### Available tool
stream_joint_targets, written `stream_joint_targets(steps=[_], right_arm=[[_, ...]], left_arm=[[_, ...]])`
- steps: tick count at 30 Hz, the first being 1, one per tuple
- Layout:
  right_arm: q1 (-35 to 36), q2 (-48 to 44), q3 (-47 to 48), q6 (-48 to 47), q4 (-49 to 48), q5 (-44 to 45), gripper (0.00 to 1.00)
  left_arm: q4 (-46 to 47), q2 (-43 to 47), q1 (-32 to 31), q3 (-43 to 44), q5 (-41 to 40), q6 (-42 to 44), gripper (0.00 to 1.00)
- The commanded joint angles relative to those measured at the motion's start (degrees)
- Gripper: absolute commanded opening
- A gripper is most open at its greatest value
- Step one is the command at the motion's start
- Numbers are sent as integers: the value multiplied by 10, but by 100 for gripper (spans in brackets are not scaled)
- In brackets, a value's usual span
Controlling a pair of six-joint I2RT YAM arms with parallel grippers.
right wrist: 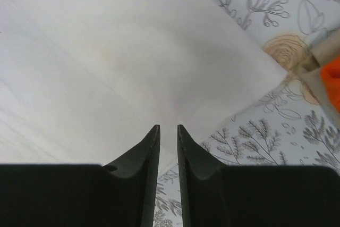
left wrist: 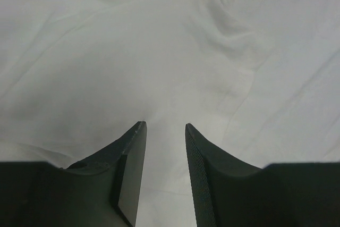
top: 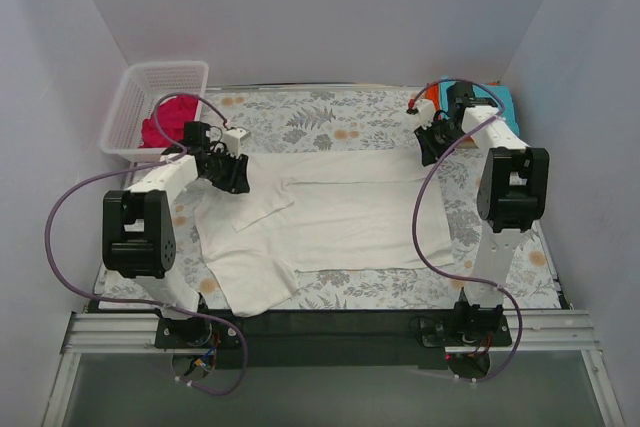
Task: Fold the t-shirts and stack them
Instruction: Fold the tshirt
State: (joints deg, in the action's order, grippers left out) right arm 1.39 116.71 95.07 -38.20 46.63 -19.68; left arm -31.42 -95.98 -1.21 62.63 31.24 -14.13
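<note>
The large off-white t-shirt (top: pixel 340 212) lies spread across the middle of the table, with a flap folded in on its left side. My left gripper (top: pixel 238 175) is over the shirt's far left corner. It is open and empty, and cloth fills the left wrist view (left wrist: pixel 164 126). My right gripper (top: pixel 432 150) is over the far right corner. Its jaws (right wrist: pixel 168 127) stand slightly apart just above the cloth edge (right wrist: pixel 133 67) and hold nothing. The magenta shirt (top: pixel 168 125) lies in the basket. The orange shirt (top: pixel 432 97) and the teal shirt (top: pixel 505 102) lie at the far right.
A white mesh basket (top: pixel 150 72) stands at the far left corner. The floral table covering (top: pixel 330 112) shows behind and around the shirt. Purple cables loop beside both arms. White walls close in the table on three sides.
</note>
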Motion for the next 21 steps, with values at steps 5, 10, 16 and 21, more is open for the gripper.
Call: stream_joint_targets(steps=[5, 10, 16, 21], right_arm=[[34, 84, 39, 62, -23, 30, 21], [50, 141, 72, 89, -52, 103, 19], [50, 198, 145, 109, -71, 151, 20], [51, 216, 212, 110, -71, 108, 32]], left_arm=[[89, -68, -1, 28, -116, -127, 34], [114, -136, -1, 55, -149, -158, 34], [126, -216, 2, 138, -187, -162, 32], [112, -240, 5, 226, -110, -152, 43]])
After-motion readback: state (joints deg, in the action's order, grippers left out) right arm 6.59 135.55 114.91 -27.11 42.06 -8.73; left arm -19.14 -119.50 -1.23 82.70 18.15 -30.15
